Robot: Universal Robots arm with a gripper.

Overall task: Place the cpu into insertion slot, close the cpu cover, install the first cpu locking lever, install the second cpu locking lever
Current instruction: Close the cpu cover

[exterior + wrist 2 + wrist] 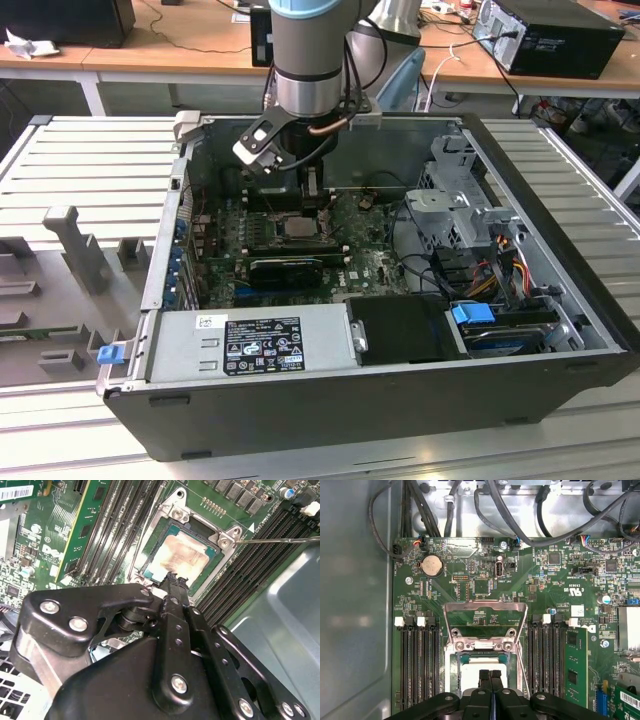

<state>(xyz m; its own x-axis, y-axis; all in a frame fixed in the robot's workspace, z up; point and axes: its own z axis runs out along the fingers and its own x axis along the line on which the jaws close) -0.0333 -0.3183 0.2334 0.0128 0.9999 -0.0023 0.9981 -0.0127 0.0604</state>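
Observation:
The cpu (181, 555), a square chip with a dull silver top, lies in the insertion slot (216, 564) on the green board; it also shows in the first wrist view (470, 672) and in the exterior view (300, 229). My gripper (490, 676) hangs just over one edge of the cpu, fingers shut together with nothing between them, its tip (172, 576) close above the chip. The cpu cover (485, 606) is swung open, and the board shows through its window. A thin wire locking lever (280, 540) sticks out from the socket corner, unlatched.
Long black memory slots (420, 665) flank the socket on both sides (547, 655). A black graphics card (288, 268) lies in front of the socket. The case holds a power supply (250, 345), drive cages (455, 210) and cable bundles (520, 520). The steel case wall (285, 605) is close by.

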